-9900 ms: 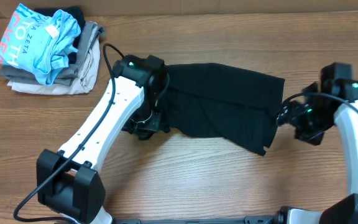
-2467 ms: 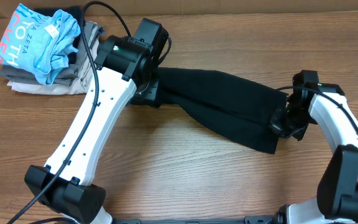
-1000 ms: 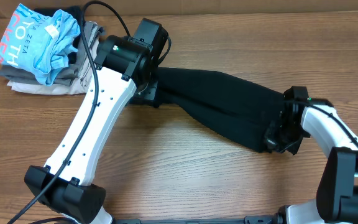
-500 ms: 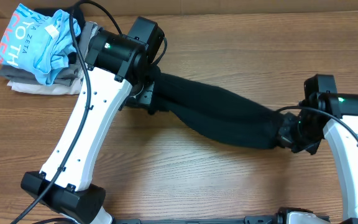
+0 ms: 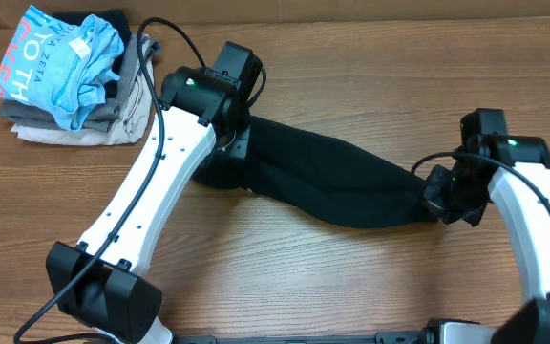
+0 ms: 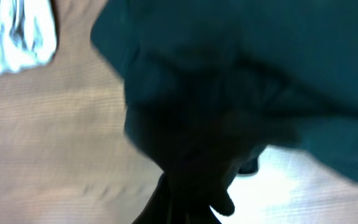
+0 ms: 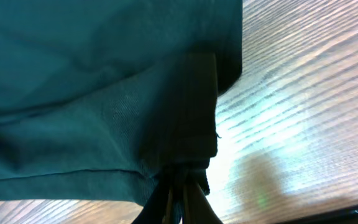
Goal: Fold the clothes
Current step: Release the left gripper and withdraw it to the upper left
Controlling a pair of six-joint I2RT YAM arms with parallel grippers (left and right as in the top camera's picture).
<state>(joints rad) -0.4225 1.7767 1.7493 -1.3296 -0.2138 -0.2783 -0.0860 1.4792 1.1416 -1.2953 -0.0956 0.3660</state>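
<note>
The clothes are a plain black garment stretched in a long band across the middle of the wooden table. My left gripper is shut on its left end. My right gripper is shut on its right end. In the left wrist view the black fabric fills most of the frame and bunches down into my closed left gripper. In the right wrist view the fabric hangs from my closed right gripper, with a folded edge above the fingertips.
A pile of other garments, a light blue shirt with pink lettering on top of grey and beige ones, lies at the back left corner. Bare wooden table lies in front of the black band.
Both arms have shifted with the garment: the left end has come slightly forward and right, the right end has moved back a little. The band hangs more bunched than a second ago.
</note>
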